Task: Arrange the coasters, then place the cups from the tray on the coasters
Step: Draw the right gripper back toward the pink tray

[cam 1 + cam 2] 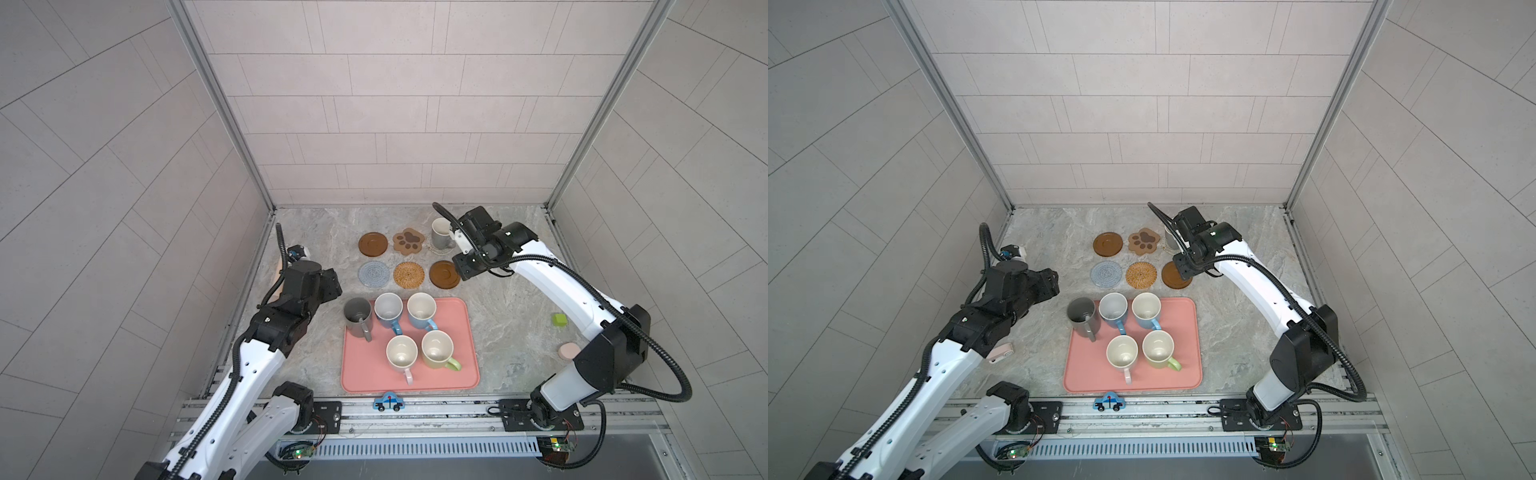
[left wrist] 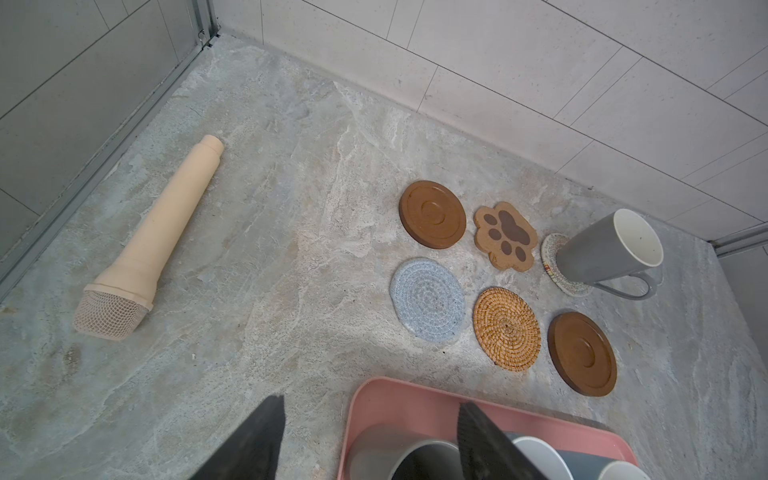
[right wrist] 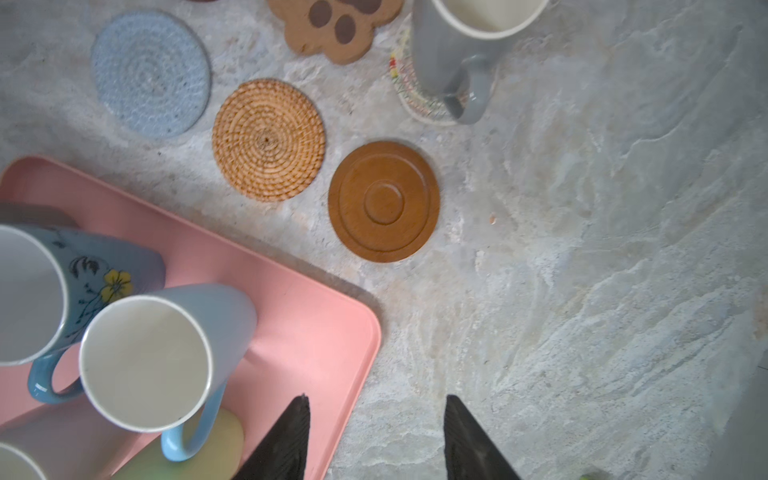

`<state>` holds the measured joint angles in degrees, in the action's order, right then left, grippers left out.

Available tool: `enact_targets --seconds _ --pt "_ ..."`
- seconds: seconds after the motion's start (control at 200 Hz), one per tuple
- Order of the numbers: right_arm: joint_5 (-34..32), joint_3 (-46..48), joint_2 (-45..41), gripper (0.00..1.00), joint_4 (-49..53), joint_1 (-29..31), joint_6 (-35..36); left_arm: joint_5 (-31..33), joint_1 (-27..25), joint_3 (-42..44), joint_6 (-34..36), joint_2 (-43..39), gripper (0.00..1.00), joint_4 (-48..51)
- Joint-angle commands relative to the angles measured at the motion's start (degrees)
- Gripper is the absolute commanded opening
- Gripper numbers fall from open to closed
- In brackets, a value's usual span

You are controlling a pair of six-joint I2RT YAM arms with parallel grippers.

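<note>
Six coasters lie in two rows behind the tray: a dark brown disc (image 1: 372,244), the paw print (image 1: 409,242), the cream woven one (image 2: 549,253), the grey-blue round (image 1: 374,274), the rattan round (image 1: 409,274) and a second brown disc (image 1: 442,275). The short grey cup (image 1: 440,235) stands on the cream coaster. On the pink tray (image 1: 453,374) are the dark grey cup (image 1: 357,316), two blue cups (image 1: 388,309) (image 1: 421,309), the pink one (image 1: 402,353) and the yellow-green one (image 1: 437,350). My left gripper (image 2: 372,403) hangs open by the dark grey cup. My right gripper (image 3: 378,401) is open and empty over the tray's back right corner.
A beige toy microphone (image 2: 153,237) lies by the left wall. A green block (image 1: 560,320) and a small pink disc (image 1: 568,351) sit on the table at the right. A blue toy car (image 1: 389,402) rests on the front rail. Tiled walls close in three sides.
</note>
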<state>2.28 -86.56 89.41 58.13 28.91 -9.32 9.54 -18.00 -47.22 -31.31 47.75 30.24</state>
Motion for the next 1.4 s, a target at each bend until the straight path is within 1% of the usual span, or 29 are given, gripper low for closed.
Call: enact_targets --seconds 0.0,0.135,0.315,0.515,0.68,1.001,1.396 --pt "-2.02 1.66 -2.58 0.54 0.83 3.1 -4.32 0.85 0.38 0.37 -0.59 0.15 0.73 -1.04" --pt "-1.93 3.66 -3.31 0.55 0.84 7.58 -6.86 0.09 0.36 -0.27 -0.91 1.59 0.73 -1.67" --pt "-3.63 5.35 -3.84 0.55 1.45 12.79 -10.82 -0.15 0.31 -0.11 -1.66 1.68 0.73 -2.2" --pt "-4.04 8.36 -3.68 0.55 0.36 16.08 -14.55 -0.4 0.37 0.01 -2.21 2.3 0.72 -2.71" --pt "-5.14 8.61 -2.31 0.55 0.34 18.62 -16.13 -1.23 0.33 0.22 -2.93 3.89 0.73 -4.0" --pt "-5.2 6.52 1.28 0.56 1.15 21.43 -16.78 -1.81 0.38 -0.44 -3.13 6.33 0.73 -5.02" --pt "-4.93 6.09 4.26 0.56 1.09 22.42 -17.75 -1.8 0.36 -0.26 -2.92 7.16 0.73 -5.63"
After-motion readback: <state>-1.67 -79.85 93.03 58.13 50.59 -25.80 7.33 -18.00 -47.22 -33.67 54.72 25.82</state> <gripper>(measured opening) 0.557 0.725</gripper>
